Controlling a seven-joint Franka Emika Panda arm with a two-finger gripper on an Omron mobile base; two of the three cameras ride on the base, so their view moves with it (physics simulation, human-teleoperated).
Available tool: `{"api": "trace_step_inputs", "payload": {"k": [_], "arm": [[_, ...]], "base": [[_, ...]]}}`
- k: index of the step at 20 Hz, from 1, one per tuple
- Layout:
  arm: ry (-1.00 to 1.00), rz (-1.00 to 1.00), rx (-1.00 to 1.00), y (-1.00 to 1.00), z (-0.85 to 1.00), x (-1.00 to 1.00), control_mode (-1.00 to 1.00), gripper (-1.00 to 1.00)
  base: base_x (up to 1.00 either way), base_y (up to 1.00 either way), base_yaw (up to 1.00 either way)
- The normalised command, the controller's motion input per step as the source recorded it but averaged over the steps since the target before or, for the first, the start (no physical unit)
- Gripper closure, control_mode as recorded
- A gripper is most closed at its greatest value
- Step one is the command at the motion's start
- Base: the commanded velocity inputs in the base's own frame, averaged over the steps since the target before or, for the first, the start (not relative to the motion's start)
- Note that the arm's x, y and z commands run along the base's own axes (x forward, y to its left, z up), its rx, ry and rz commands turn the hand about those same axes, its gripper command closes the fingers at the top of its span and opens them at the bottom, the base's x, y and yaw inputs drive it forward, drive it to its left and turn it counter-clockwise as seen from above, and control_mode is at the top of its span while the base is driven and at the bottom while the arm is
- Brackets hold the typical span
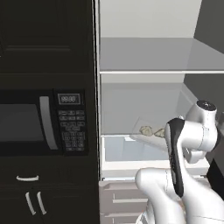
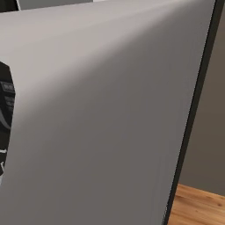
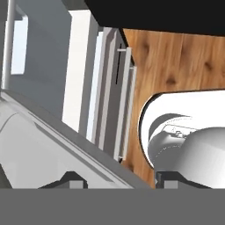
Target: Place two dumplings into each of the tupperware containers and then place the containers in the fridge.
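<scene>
Cabinets point(image 1: 43, 39) of dark wood stand at the far left in the left base view, with a black microwave point(image 1: 41, 122) set into them and pale curved handles point(image 1: 27, 178) on the doors below it. Right of these stands the fridge point(image 1: 144, 57), open, its pale interior showing a flat shelf point(image 1: 157, 70) high up and a translucent drawer point(image 1: 131, 151) lower down. On the level just above that drawer sits a translucent white tupperware container point(image 1: 146, 131), tilted, with two beige dumplings point(image 1: 145, 130) inside it, side by side. Its right end is hidden behind the white arm point(image 1: 192, 131), which rises from the lower right and reaches toward it. In the hand view the gripper point(image 3: 118, 181) shows two dark fingertips point(image 3: 72, 180) set apart, with a grey-white slanted surface against the left one; whether they grasp the container cannot be told. Wooden floor point(image 3: 176, 61) lies beyond. In the right base view the grey fridge door point(image 2: 101, 123) stands close, floor at the lower right.
</scene>
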Motion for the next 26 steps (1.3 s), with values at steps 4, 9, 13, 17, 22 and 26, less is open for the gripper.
{"api": "trace_step_inputs", "payload": {"k": [4, 9, 13, 17, 22, 26], "arm": [[0.18, -0.04, -0.02, -0.13, 0.02, 0.57, -1.00, 1.00], [0.08, -0.28, 0.04, -0.36, 0.01, 0.69, -1.00, 1.00], [-0.02, -0.22, 0.17, -0.71, 0.07, 0.51, -1.00, 1.00], [0.00, -0.11, 0.03, -0.40, 0.02, 0.74, -1.00, 1.00], [-0.01, -0.06, 0.00, -0.10, 0.00, 0.90, -1.00, 1.00], [-0.09, -0.04, 0.00, -0.21, 0.00, 0.86, -1.00, 1.00]], "base": [[0.00, 0.00, 0.00], [0.00, 0.00, 0.00], [0.00, 0.00, 0.00], [0.00, 0.00, 0.00], [0.00, 0.00, 0.00], [0.00, 0.00, 0.00]]}}
